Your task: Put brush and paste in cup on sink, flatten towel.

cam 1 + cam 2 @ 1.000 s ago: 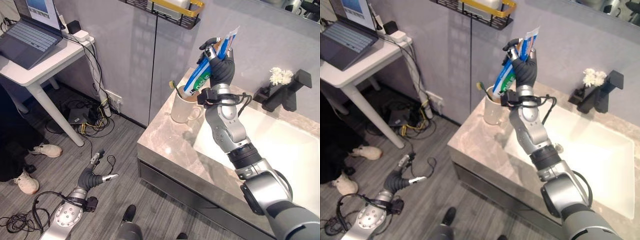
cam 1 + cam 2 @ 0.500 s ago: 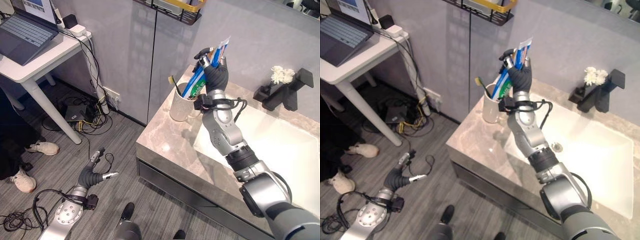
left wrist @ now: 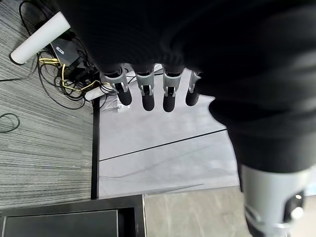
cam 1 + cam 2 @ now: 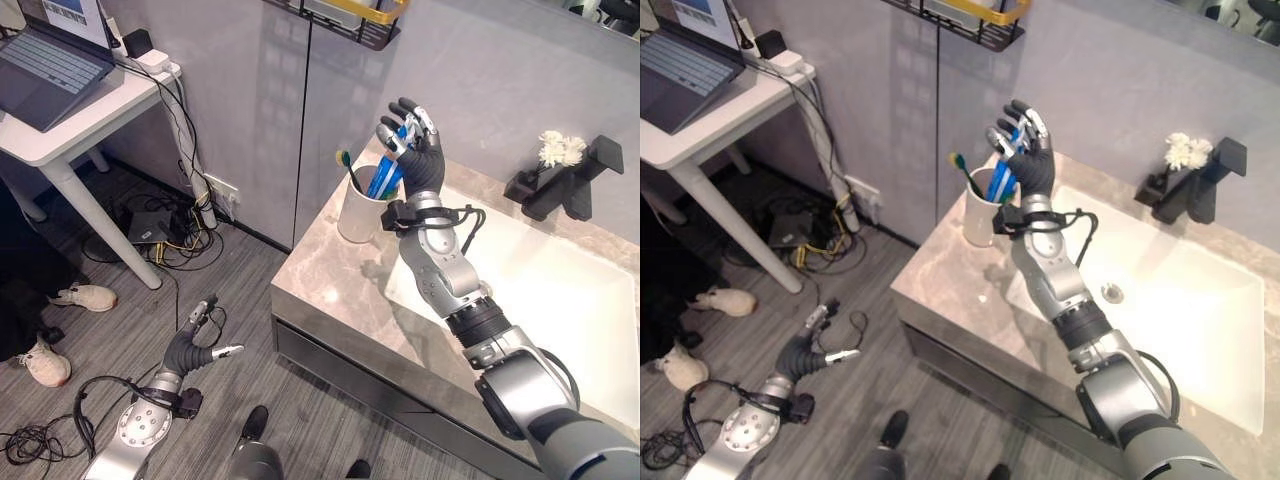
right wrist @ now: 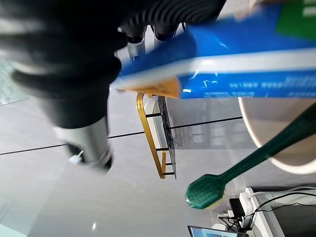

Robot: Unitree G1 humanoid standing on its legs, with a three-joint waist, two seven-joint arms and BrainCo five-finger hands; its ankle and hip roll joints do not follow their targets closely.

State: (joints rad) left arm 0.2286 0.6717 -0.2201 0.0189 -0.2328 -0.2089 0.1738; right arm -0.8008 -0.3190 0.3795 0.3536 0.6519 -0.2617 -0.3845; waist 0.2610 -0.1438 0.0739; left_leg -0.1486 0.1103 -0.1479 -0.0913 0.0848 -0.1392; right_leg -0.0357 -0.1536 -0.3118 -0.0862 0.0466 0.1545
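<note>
A white cup (image 4: 356, 215) stands on the stone counter (image 4: 330, 285) at the sink's left corner. In it stand a green toothbrush (image 4: 350, 170) and a blue toothpaste tube (image 4: 383, 178), the tube leaning toward the wall. Just above and behind the cup, my right hand (image 4: 420, 165) is open with its fingers spread, and the tube's top lies against them. The right wrist view shows the tube (image 5: 237, 69), the brush head (image 5: 210, 191) and the cup's rim (image 5: 276, 153) from close up. Low over the floor hangs my left hand (image 4: 190, 348), open and holding nothing.
The white basin (image 4: 560, 300) lies right of the cup, with a black faucet (image 4: 565, 185) and a white flower (image 4: 562, 150) behind it. A wire shelf (image 4: 350, 15) hangs on the wall above. At left stand a white table (image 4: 70, 110) with a laptop (image 4: 45, 60), floor cables, and a person's shoes (image 4: 85, 297).
My right hand has brought the toothpaste tube down into the cup and spread its fingers off it. The left hand has barely moved.
</note>
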